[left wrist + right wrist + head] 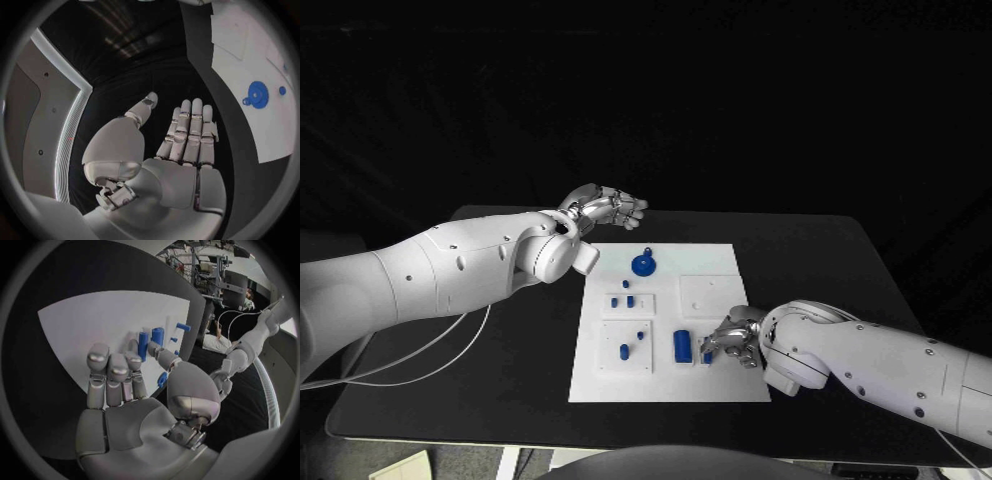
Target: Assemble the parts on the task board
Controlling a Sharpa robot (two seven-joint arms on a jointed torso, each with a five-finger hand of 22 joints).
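The flat white rectangular task board [672, 322] is lying in the middle of the black table [848, 270], and the small blue plastic parts are being carried on it: a round blue disc with a small tab [645, 265] near the far edge, several short blue pegs [626, 300] toward the left side, and a longer blue cylinder [682, 345] near the front.

The silver right hand [733, 343] is being lowered over the board's front right area, just beside the blue cylinder. In the right wrist view its fingers [112, 372] are being held curled and pressed together side by side, with the thumb set apart; no part appears to be pinched, though whether a fingertip is touching the cylinder cannot be told.

The silver left hand [603, 208] is being held just past the board's far edge, above the bare table, behind the disc. Its fingers [190, 130] are extended and close together, the thumb splayed, and nothing is being held.

As a judgement, the cylinder could be knocked and rolled off the board if it is approached with flat fingers. The neighbouring pegs could also be brushed out of place by the palm.
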